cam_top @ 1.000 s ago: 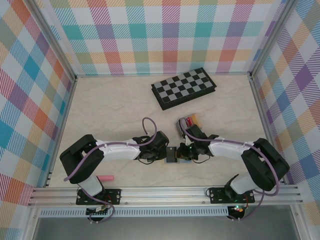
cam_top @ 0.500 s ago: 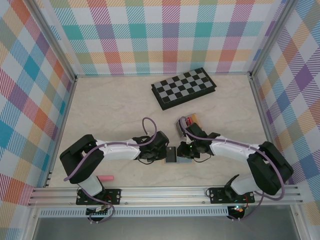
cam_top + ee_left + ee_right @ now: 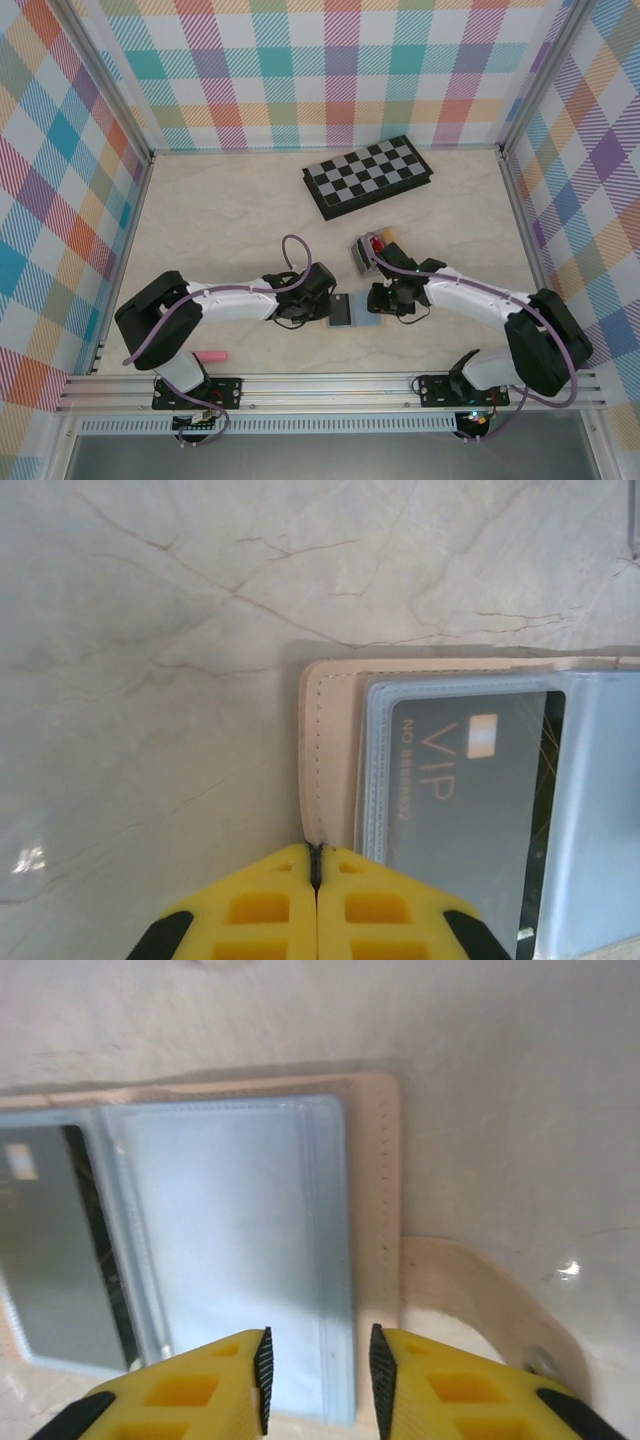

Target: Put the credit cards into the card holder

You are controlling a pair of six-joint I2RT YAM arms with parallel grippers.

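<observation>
R gripper (image 3: 317, 1345) has just let go – jaws were pinched a sec ago, now they stand apart w/ nothing between them, over the right-hand clear pocket of the tan leather-like folding card holder (image 3: 325, 750). It has also backed off to the right a bit. Holder now lies spread open on the pale marble-look table (image 3: 230, 220), between the two grippers near the front; a sec ago it showed smaller and darker under the R claw. L gripper (image 3: 315, 855): yellow fingers clenched together right at the holder's left tan edge, can't tell if they nip it or just pin it

One dark grey "VIP" plastic card (image 3: 460, 800) sits in the left clear pocket, so I'd say 1 card is in and the release marks that insertion done. Right pocket looks empty

Rest of the cards – small stack w/ red, yellow, grey showing (image 3: 360, 252) – lies further back, just behind the R wrist, apart from the holder. Prob. next fetch

Around: black-and-white folding chessboard (image 3: 368, 176) at the back, pink pen (image 3: 211, 356) by the L arm base, both well clear. Snags imo: tan closure strap w/ snap stud (image 3: 470, 1295) sticks out on the holder's right, and the holder could fold shut if L lets go
</observation>
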